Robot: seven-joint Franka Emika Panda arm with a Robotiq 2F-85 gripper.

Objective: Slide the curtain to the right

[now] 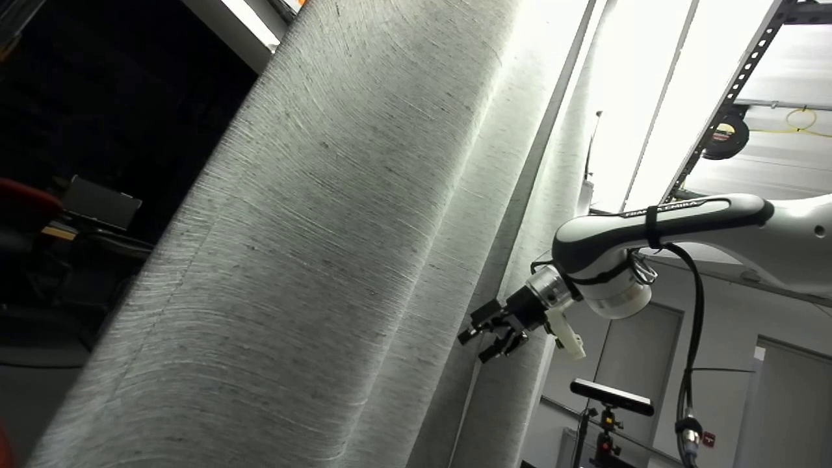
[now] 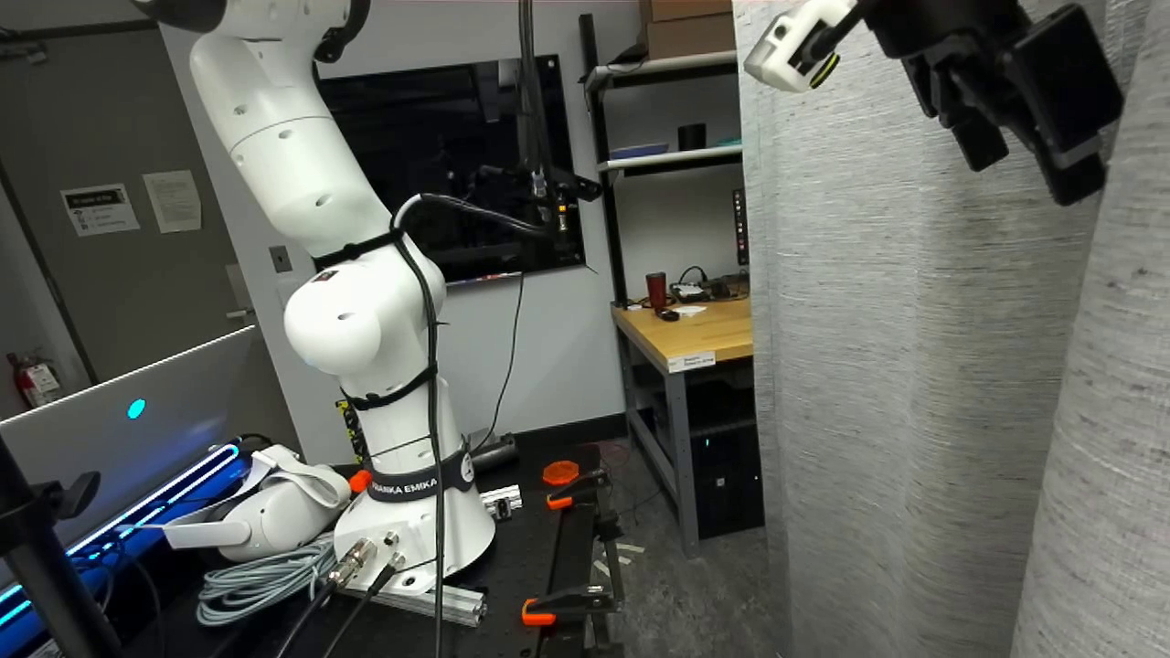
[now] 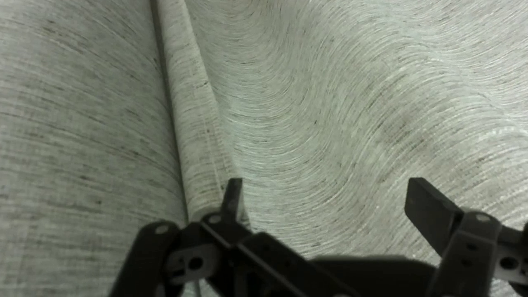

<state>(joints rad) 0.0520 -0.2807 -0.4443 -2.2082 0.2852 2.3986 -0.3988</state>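
Note:
The curtain (image 1: pixel 292 247) is a tall light grey-white woven drape with long vertical folds. It fills much of an exterior view and hangs along the right side in an exterior view (image 2: pixel 850 366). It fills the background of the wrist view (image 3: pixel 330 103), with a narrow seamed fold (image 3: pixel 194 103) left of centre. My gripper (image 3: pixel 325 182) is open with its fingers wide apart and nothing held between them. The left finger overlaps the lower end of the narrow fold; contact is unclear. The gripper shows in front of the curtain in both exterior views (image 1: pixel 478 347) (image 2: pixel 1031 174).
The arm's base (image 2: pixel 416 521) stands on a black table with orange-tipped clamps (image 2: pixel 567 603), a white headset (image 2: pixel 283 512) and a laptop (image 2: pixel 164 393). A wooden desk (image 2: pixel 699 329) and shelves (image 2: pixel 676 160) stand behind. A camera on a tripod (image 1: pixel 611 396) stands below the arm.

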